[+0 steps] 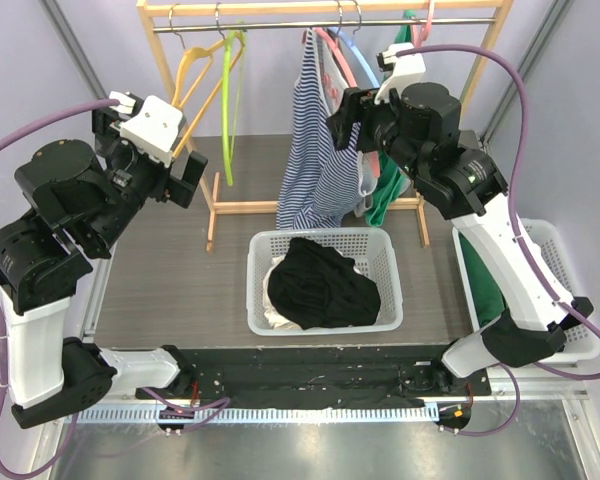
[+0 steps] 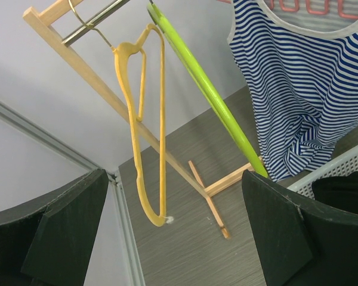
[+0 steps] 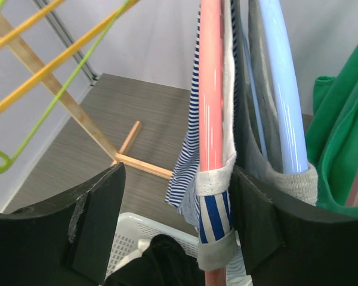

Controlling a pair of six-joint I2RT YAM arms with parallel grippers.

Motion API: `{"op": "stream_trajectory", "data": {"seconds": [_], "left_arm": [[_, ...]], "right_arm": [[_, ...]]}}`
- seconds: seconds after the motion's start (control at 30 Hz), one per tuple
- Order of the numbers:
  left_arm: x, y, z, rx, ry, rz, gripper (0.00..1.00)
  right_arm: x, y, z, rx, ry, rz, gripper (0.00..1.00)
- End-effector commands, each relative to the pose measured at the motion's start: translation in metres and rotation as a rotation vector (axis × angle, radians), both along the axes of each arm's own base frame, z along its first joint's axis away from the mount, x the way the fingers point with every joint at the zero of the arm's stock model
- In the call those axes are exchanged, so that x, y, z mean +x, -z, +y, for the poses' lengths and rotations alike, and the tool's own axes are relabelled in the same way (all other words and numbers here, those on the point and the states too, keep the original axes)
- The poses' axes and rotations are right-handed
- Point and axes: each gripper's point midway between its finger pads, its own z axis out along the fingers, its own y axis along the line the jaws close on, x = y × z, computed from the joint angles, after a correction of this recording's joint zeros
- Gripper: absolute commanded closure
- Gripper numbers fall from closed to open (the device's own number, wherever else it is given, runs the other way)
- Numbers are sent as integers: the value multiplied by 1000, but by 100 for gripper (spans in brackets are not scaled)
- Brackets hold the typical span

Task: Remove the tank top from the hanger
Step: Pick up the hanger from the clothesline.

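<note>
From above, your right hand (image 1: 345,115) is up at the rail, at the shoulder of the striped tank top (image 1: 315,150), which hangs limp and folded below it; a white lattice basket (image 1: 263,243) with a crumpled black garment (image 1: 325,285) sits on the desk beneath. Your left hand (image 1: 148,150) hovers well to the side, spread wide and holding nothing

In the left wrist view, a thin yellow hanger (image 2: 137,137) and a glossy green hanger (image 2: 215,101) hang ahead of the spread hand, with the blue-and-white knit beyond to its right

In the right wrist view, the smooth pink hanger (image 3: 210,89) runs between the spread fingers, and the ribbed white-edged strap (image 3: 218,205) drapes against the right-side pad. I judge you're at the grasp step: next, pinch the soft strap alone, not the rigid bar, then draw it off the hanger's end
</note>
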Motion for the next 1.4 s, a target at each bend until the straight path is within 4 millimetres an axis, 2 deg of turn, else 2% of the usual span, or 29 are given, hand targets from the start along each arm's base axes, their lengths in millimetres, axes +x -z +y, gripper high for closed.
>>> {"op": "stream_trajectory", "data": {"seconds": [0.0,0.13,0.17,0.3,0.47,0.57,0.63,0.83,0.87,1.07,1.37], "left_arm": [[-3,-4,0,-17,13,-10,0],[-3,-5,0,-21,17,-11,0],[-4,-6,0,-22,17,-13,0],[-3,-5,-1,-21,20,-10,0],[-2,-5,-6,-25,37,-3,0],[-1,-5,-7,-28,36,-2,0],[-1,-5,-7,-28,38,-2,0],[-3,-1,-4,-18,33,6,0],[-2,-1,-5,-15,34,5,0],[-3,-1,-3,-18,29,5,0],[-5,5,1,0,22,9,0]], "right_arm": [[4,-7,-10,-19,49,-38,29],[10,7,-12,-62,79,-11,45],[11,10,-12,-66,79,-6,55],[10,16,-12,-74,76,-7,73],[7,10,-15,-84,65,-78,92],[7,-5,-15,-66,61,-170,99],[10,-7,-14,-75,65,-187,99],[13,-28,-8,-64,50,-272,99],[12,-37,-8,-60,47,-291,99],[12,-55,2,-32,17,-341,99],[15,-72,11,68,10,-420,99]]}}
